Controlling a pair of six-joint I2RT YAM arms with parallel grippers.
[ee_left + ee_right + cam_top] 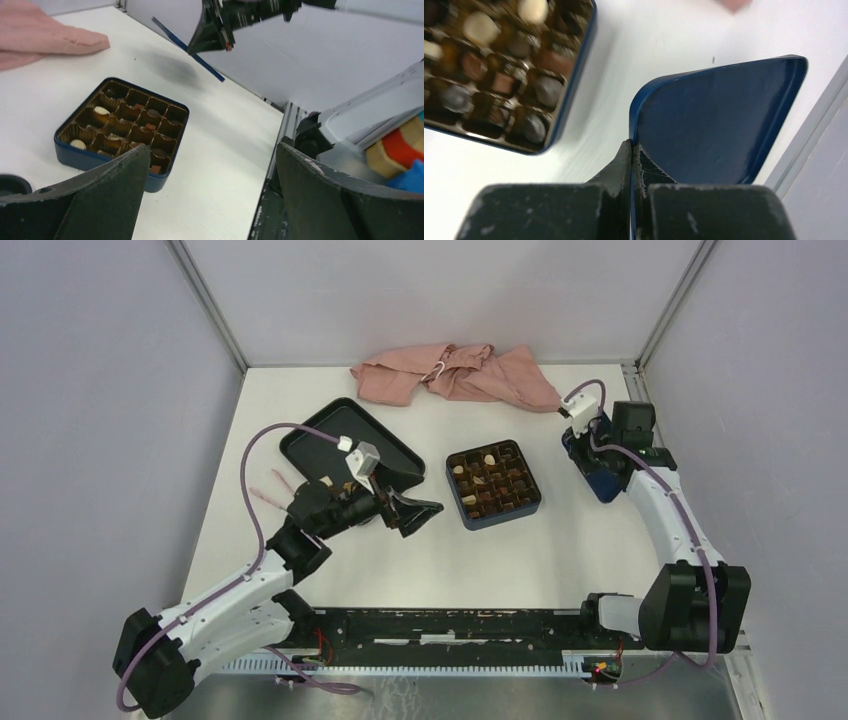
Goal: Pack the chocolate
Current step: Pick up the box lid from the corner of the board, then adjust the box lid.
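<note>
The chocolate (489, 459) fills cells of the brown grid in the dark blue box (527, 507) at the table's middle; cream and brown pieces (101, 110) (479, 27) show in both wrist views. My right gripper (633, 150) is shut on the rim of the box's blue lid (719, 115) and holds it off the table, to the right of the box (574, 87). From the left wrist the lid (190, 50) appears edge-on under that gripper (215, 30). My left gripper (415, 512) hovers open and holds nothing, just left of the box (80, 157).
A black rimmed tray (340, 430) lies left of the box, its near end under my left wrist. A crumpled pink cloth (450, 375) lies along the back edge. The right wall's rail (809, 135) runs close to the lid.
</note>
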